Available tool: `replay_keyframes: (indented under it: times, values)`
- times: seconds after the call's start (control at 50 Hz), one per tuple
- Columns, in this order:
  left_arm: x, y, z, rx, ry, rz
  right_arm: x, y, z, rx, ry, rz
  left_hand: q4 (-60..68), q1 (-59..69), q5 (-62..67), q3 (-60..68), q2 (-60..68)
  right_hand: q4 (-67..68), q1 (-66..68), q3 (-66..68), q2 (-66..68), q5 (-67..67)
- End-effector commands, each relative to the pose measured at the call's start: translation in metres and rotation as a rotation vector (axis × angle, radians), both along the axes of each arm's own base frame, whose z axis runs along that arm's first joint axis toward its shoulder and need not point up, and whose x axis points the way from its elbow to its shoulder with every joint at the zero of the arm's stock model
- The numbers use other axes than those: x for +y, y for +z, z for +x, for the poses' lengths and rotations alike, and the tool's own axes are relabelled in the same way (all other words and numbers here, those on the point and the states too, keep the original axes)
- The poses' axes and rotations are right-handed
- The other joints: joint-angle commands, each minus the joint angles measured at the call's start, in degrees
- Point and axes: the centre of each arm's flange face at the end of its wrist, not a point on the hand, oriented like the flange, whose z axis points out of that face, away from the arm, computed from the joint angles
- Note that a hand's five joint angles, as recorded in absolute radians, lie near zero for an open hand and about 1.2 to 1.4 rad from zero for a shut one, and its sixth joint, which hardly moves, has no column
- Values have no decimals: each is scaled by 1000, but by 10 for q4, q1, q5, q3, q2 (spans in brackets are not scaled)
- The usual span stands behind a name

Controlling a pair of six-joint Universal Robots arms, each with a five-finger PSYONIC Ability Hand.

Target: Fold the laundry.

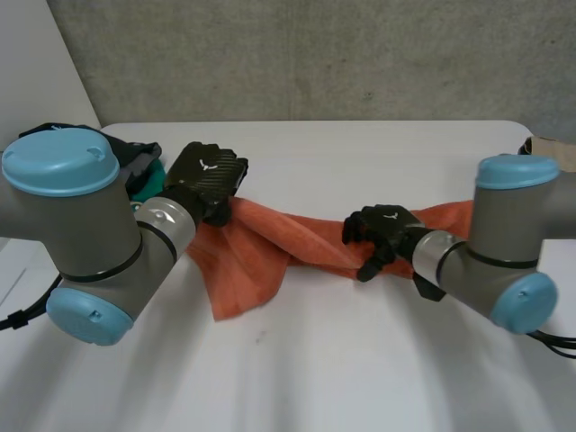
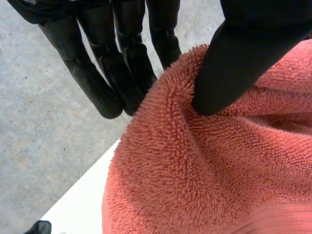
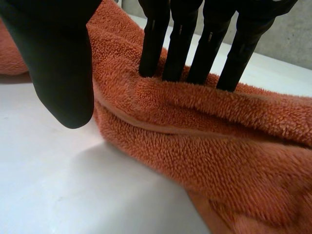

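Our left hand [image 1: 205,177] pinches the orange towel [image 1: 261,245] at one end; our right hand [image 1: 383,230] lies unclenched mid-towel, so we should pinch before lifting.

Near half of table [image 1: 297,378] open, easy pass; orange towel [image 1: 270,243] strung across the mid; dark clothes pile [image 1: 137,157] blocks far-left corner.

The towel [image 1: 261,247] is plain orange-red terry, with one flat, smoother band of the same colour near an edge, and the table [image 1: 360,360] is white. The left hand [image 1: 205,180] and the right hand [image 1: 382,232] are black, each with a small white mark on its back, and the left one's back has a fine woven pattern. The arms [image 1: 90,225] are grey with light-blue caps, the wall [image 1: 315,54] is speckled grey, and the heap [image 1: 144,175] is black and green.
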Motion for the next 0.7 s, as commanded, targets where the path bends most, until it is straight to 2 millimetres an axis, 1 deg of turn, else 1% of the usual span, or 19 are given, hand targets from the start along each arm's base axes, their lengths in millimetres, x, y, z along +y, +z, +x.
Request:
replay_keyframes:
  times: [0.02,0.1,0.12,0.18,0.24,0.26,0.32,0.34,0.4,0.42,0.46,0.48,0.52,0.54,0.56,0.62,0.64,0.66,0.7]
  values:
    - [-5,-3,2,0,8,1,-5,-13,18,22,-20,-52,113,156,147,119,114,40,29,40,27,51]
    - [-12,-6,3,2,17,-3,-9,-26,21,58,-34,-61,113,156,147,119,114,45,34,45,32,56]
    - [-15,-7,3,2,22,-3,-13,-30,20,75,-42,-68,113,156,147,119,114,68,58,69,55,80]
    - [-21,-10,4,3,28,0,-18,-31,21,89,-42,-90,113,156,147,119,114,132,122,133,119,144]
    - [-25,-11,3,4,22,-2,-24,-23,23,84,-41,-134,113,156,147,119,114,293,283,294,281,305]
    - [-27,-12,1,7,16,-2,-28,-19,24,78,-41,-154,113,156,147,119,114,442,432,443,430,454]
    - [-31,-11,-2,12,7,-13,-36,-9,26,62,-44,-203,113,156,147,119,114,444,433,444,431,455]
    - [-35,-10,-4,15,4,-29,-43,-2,28,52,-47,-245,113,156,147,119,114,444,433,444,431,455]
    - [-44,-4,-8,32,1,-65,-55,13,30,46,-57,-326,113,156,147,119,114,444,433,444,431,455]
    - [-52,5,-10,50,2,-107,-65,26,29,47,-68,-391,113,156,147,119,114,444,433,444,431,455]
    - [-62,17,-12,67,7,-164,-76,40,26,51,-84,-458,113,156,147,119,114,444,433,444,431,455]
    - [-73,36,-13,93,18,-245,-88,56,24,55,-101,-542,113,156,147,119,114,444,433,444,431,455]
    - [-84,59,-13,129,30,-339,-100,77,24,51,-117,-663,113,156,147,119,114,444,433,444,431,455]
    - [-88,75,-12,153,37,-394,-105,89,25,43,-124,-733,113,156,147,119,114,444,433,444,431,455]
    - [-93,106,-10,211,44,-509,-114,114,26,22,-144,-883,113,156,147,119,114,444,433,444,431,455]
    - [-92,160,-7,325,48,-706,-122,150,27,-23,-184,-1101,113,156,147,119,114,444,433,444,431,455]
    - [-88,184,-4,388,46,-790,-124,169,26,-64,-202,-1220,113,156,147,119,114,444,433,444,431,455]
    - [-85,195,-3,422,43,-822,-123,181,25,-93,-209,-1282,113,156,147,119,114,444,433,444,431,455]
    - [-80,208,-1,477,39,-854,-123,193,23,-133,-206,-1362,113,156,147,119,114,444,433,444,431,455]
